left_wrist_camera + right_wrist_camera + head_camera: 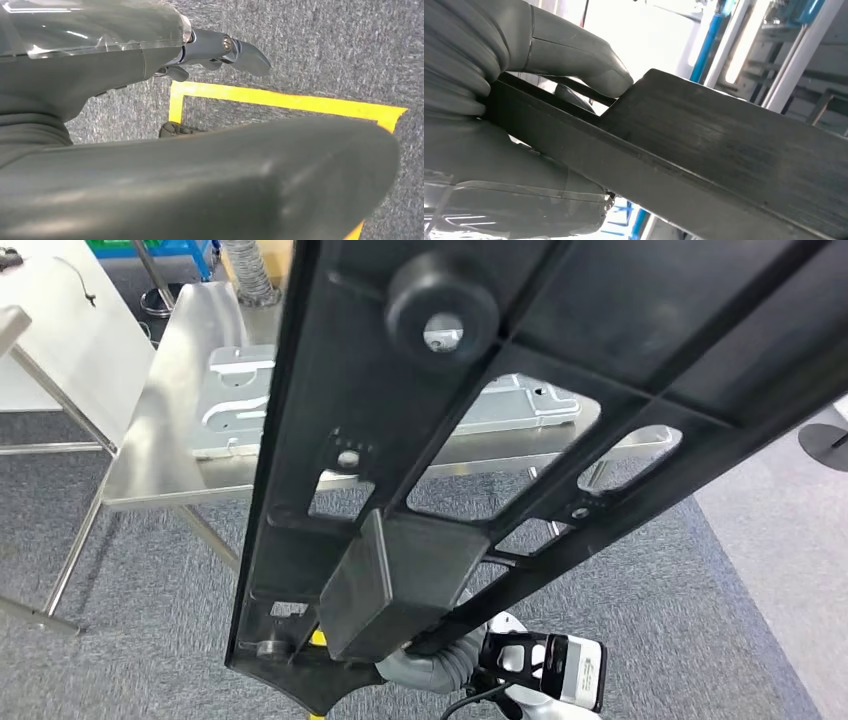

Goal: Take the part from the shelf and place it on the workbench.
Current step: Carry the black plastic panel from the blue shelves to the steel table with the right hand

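In front of the workbench (150,450), the part (420,440) is held by the right hand (499,100); placement remains. Left hand (220,50) open and empty.

The part (500,410) looked like matt black moulded plastic. Upper left of the head view, the workbench (160,440) was brushed, shiny metal, bearing dull silver metal plates (235,400). The floor (150,590) was rough grey carpet.

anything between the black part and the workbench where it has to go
No obstacle shows in between. The right hand holds the black part up before the steel workbench, but a silver metal plate already lies on its top.
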You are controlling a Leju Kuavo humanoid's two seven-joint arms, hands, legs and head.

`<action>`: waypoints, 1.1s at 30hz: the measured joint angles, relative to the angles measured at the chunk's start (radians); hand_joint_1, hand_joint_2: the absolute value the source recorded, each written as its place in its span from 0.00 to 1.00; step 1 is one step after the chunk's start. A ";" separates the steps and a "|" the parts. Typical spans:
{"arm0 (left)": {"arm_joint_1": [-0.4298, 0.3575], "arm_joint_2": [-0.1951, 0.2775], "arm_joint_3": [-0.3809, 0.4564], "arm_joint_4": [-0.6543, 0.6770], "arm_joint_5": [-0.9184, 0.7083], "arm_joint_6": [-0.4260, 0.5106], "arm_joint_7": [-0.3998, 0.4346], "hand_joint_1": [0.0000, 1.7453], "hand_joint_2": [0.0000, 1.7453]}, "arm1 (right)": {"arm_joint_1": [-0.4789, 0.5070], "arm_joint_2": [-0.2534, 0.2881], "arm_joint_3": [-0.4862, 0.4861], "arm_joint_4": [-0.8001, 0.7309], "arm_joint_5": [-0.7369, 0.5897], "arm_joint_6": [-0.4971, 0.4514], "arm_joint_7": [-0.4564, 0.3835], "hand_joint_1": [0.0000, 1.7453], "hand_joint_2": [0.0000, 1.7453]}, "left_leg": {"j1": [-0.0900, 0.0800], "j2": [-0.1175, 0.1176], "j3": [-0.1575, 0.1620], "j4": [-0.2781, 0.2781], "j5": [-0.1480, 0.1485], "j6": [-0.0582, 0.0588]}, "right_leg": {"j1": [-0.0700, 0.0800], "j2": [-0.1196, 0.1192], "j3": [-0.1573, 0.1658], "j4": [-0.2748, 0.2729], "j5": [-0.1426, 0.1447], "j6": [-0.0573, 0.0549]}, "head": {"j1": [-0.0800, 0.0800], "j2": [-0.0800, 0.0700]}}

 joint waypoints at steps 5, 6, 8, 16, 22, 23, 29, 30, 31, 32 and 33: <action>-0.003 -0.001 0.001 0.000 0.000 0.000 0.002 0.00 0.00 | 0.000 0.002 0.000 0.002 0.001 0.001 0.000 1.00 1.00 | 0.004 0.007 -0.135 0.243 -0.085 -0.019 | 0.000 -0.002 0.040 -0.007 -0.025 -0.021 | 0.000 0.000; -0.002 -0.001 0.002 0.000 0.001 0.002 0.002 0.00 0.00 | 0.001 0.002 0.000 0.003 0.000 0.002 0.000 1.00 1.00 | 0.004 0.007 -0.168 0.284 -0.096 -0.020 | 0.001 -0.002 0.047 -0.007 -0.032 -0.023 | 0.000 0.000; 0.000 -0.001 0.002 0.000 0.002 0.005 0.004 0.00 0.00 | 0.001 0.004 0.000 0.007 -0.001 0.005 0.000 1.00 1.00 | 0.004 0.007 -0.181 0.251 -0.051 -0.016 | 0.003 0.001 0.068 -0.007 -0.047 -0.022 | 0.000 0.000; 0.003 -0.002 0.011 0.000 0.004 0.015 0.003 0.00 0.00 | -0.006 0.014 0.000 0.014 -0.005 0.019 0.000 1.00 1.00 | -0.004 0.009 -0.099 0.005 0.078 0.024 | 0.007 0.001 0.108 -0.002 -0.101 0.013 | 0.000 0.000; 0.001 -0.003 0.018 0.000 0.003 0.015 -0.003 0.00 0.00 | -0.006 0.016 0.000 0.017 -0.005 0.022 0.000 1.00 1.00 | 0.000 0.009 -0.065 -0.003 0.050 0.038 | 0.000 -0.001 -0.083 0.293 -0.181 0.030 | 0.000 0.000; 0.001 -0.003 0.018 0.000 0.002 0.015 -0.003 0.00 0.00 | -0.006 0.016 0.000 0.018 -0.005 0.022 0.000 1.00 1.00 | 0.000 0.008 -0.054 -0.003 0.042 0.037 | -0.002 -0.001 -0.087 0.271 -0.143 0.031 | 0.000 0.000; -0.002 -0.004 0.020 0.000 0.000 0.015 0.000 0.00 0.00 | -0.008 0.017 -0.001 0.021 -0.004 0.022 0.000 1.00 1.00 | -0.004 0.005 -0.017 0.000 0.001 0.011 | 0.005 0.000 -0.005 0.015 -0.003 0.008 | 0.000 0.000; -0.003 -0.003 0.020 0.000 -0.001 0.015 0.001 0.00 0.00 | -0.009 0.018 -0.001 0.021 -0.004 0.022 0.000 1.00 1.00 | -0.003 0.006 -0.014 -0.002 -0.003 0.005 | 0.004 0.001 -0.002 0.013 -0.005 0.001 | 0.000 0.000; -0.004 -0.004 0.020 0.000 -0.001 0.015 0.001 0.00 0.00 | -0.009 0.018 -0.001 0.021 -0.004 0.022 0.000 1.00 1.00 | -0.002 0.007 -0.012 0.003 -0.009 0.000 | 0.003 0.001 0.004 0.008 -0.008 -0.005 | 0.000 0.000; -0.005 -0.004 0.020 -0.001 -0.002 0.015 0.001 0.00 0.00 | -0.009 0.019 -0.001 0.021 -0.004 0.022 0.000 1.00 1.00 | 0.000 0.008 -0.018 0.024 -0.021 -0.005 | 0.001 0.000 0.013 0.002 -0.011 -0.011 | 0.000 0.000; -0.006 -0.005 0.019 -0.001 -0.003 0.015 0.001 0.00 0.00 | -0.010 0.021 -0.001 0.021 -0.003 0.022 0.000 1.00 1.00 | 0.001 0.008 -0.038 0.067 -0.041 -0.009 | -0.001 -0.001 0.023 -0.003 -0.014 -0.016 | 0.000 0.000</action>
